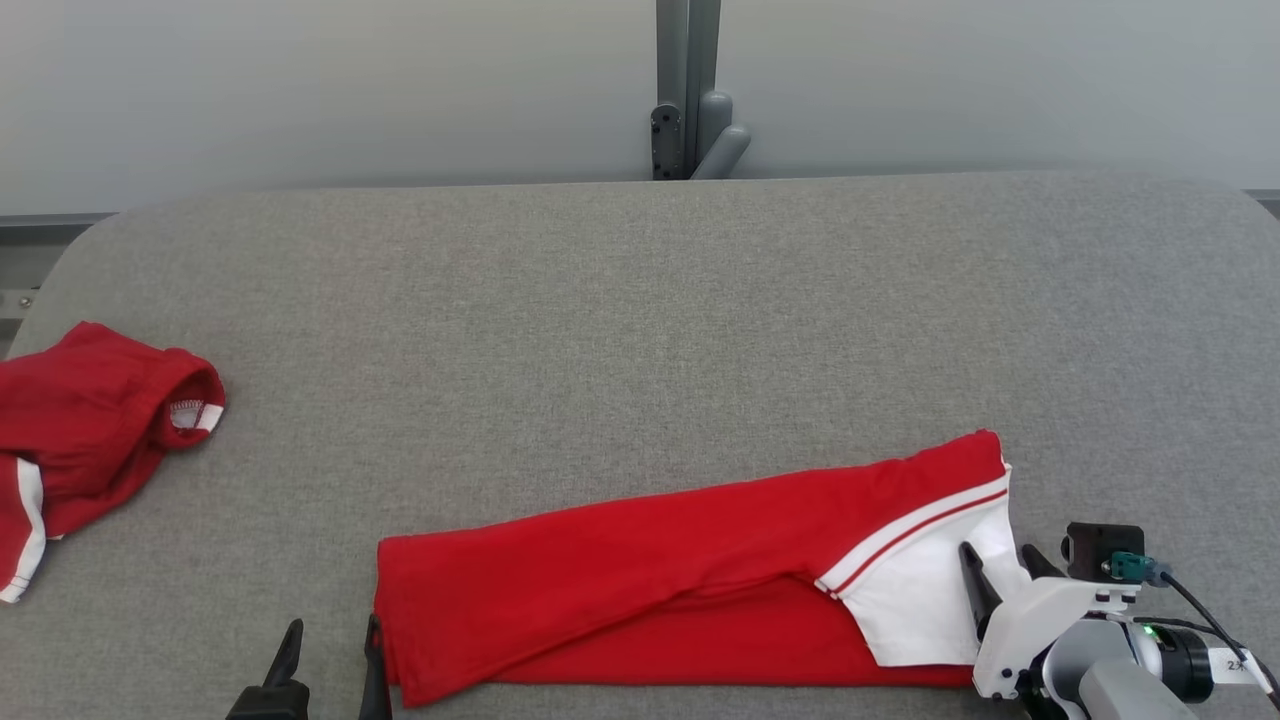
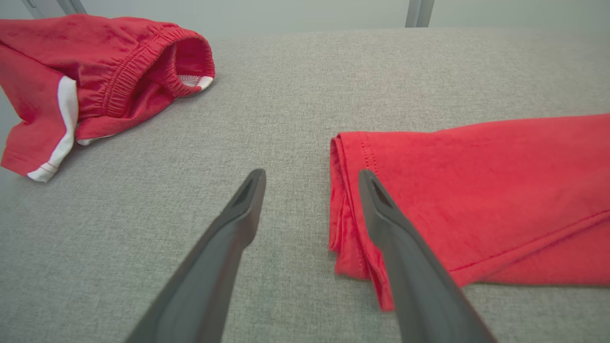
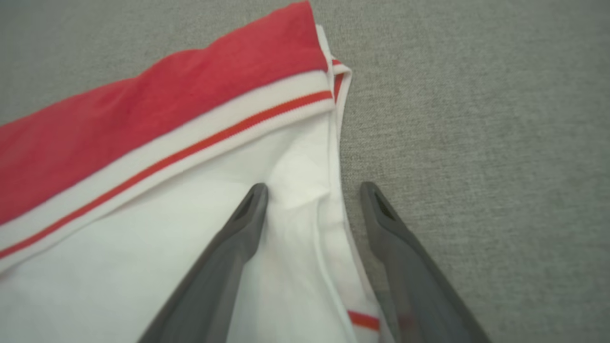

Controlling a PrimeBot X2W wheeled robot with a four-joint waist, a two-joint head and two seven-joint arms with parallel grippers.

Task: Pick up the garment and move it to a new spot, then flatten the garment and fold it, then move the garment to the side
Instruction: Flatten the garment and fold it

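The garment (image 1: 650, 575) is a red top with a white, red-striped end, folded into a long band near the table's front edge. Its red left end (image 2: 476, 190) lies under one finger of my left gripper (image 2: 312, 178), which is open and straddles that folded edge. The same left gripper (image 1: 330, 640) shows at the lower left of the head view. The white right end (image 3: 190, 228) lies beneath my right gripper (image 3: 314, 190), open, one finger over the cloth and the other over bare table. My right gripper (image 1: 1000, 560) sits at the garment's right end. Nothing is held.
Red shorts (image 1: 80, 440) with a white side stripe lie crumpled at the table's left edge, also the red shorts (image 2: 95, 81) in the left wrist view. The grey padded table (image 1: 640, 330) stretches wide behind the garment. A grey post (image 1: 688, 90) stands behind the far edge.
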